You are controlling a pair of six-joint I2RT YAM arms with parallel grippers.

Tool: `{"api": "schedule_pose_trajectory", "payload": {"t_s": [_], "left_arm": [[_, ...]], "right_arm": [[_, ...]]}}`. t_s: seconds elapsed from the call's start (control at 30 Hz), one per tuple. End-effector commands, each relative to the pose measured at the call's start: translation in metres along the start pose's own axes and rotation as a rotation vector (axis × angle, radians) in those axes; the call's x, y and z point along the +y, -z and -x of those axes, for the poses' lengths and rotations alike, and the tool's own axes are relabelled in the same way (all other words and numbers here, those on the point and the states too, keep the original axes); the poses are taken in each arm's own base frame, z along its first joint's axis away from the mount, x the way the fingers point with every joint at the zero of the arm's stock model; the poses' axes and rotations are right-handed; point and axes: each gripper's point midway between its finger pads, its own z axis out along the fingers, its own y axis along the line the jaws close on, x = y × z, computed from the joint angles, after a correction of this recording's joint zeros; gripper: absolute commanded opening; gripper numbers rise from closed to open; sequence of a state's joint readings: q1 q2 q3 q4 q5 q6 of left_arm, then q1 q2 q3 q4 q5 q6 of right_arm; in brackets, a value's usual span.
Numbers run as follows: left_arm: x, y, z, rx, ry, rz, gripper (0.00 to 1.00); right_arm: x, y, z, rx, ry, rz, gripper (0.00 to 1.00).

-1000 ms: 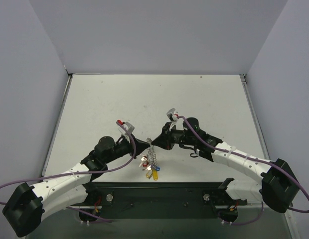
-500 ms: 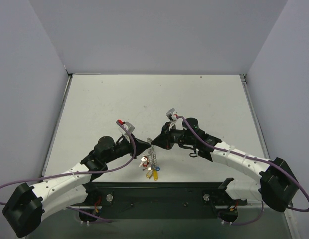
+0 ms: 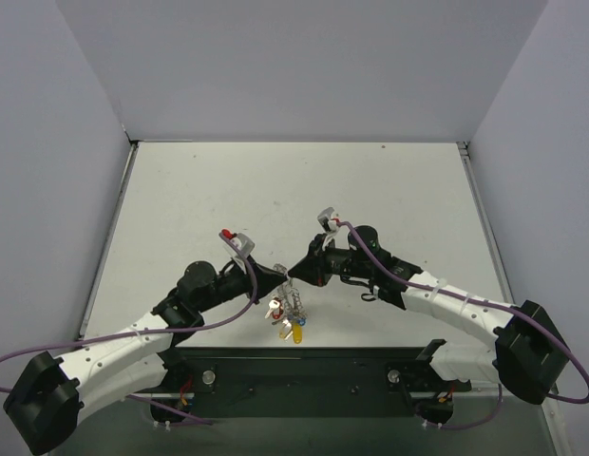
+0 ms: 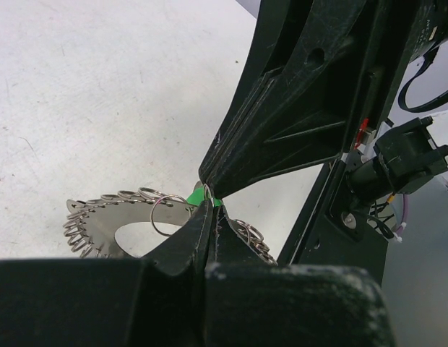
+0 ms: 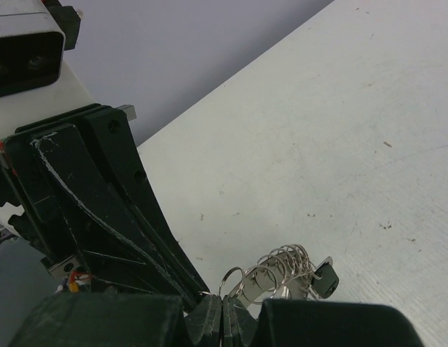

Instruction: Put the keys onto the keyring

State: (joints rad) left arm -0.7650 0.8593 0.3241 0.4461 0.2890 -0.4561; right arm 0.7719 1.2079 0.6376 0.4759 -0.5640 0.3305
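Top: one keyring point(image 3: 291, 302) hangs edge-on above the worktop point(image 3: 389, 190) from the touching tips of the left tool point(image 3: 279, 272) and right tool point(image 3: 293, 274). Its long axis points toward the bases. Three keys point(image 3: 289, 326) hang at its low end.
Left wrist: left tool pinched together, one green key point(image 4: 201, 195) at its tips.
Right wrist: right tool clamped on one keyring loop.

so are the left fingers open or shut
Shut: the left fingers meet with no gap in the wrist view, tips at the keyring beside a green key head.
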Motion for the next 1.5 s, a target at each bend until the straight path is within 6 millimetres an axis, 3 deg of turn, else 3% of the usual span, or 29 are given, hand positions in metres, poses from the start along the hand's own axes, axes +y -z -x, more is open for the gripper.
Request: {"api": "schedule_pose_trajectory", "payload": {"t_s": [0.0,0.8,1.47], "left_arm": [[-0.033,0.002,0.039,-0.137,-0.036,-0.136,0.00],[-0.041,0.012,0.048,-0.230,0.007,-0.179,0.00],[-0.045,0.026,0.065,-0.407,0.005,-0.224,0.00]], "right_arm": [[-0.003,0.002,0.013,-0.062,0.018,-0.005,0.00],[-0.008,0.009,0.007,-0.098,-0.036,0.027,0.00],[0.013,0.012,0.012,-0.131,-0.067,0.163,0.00]]}}
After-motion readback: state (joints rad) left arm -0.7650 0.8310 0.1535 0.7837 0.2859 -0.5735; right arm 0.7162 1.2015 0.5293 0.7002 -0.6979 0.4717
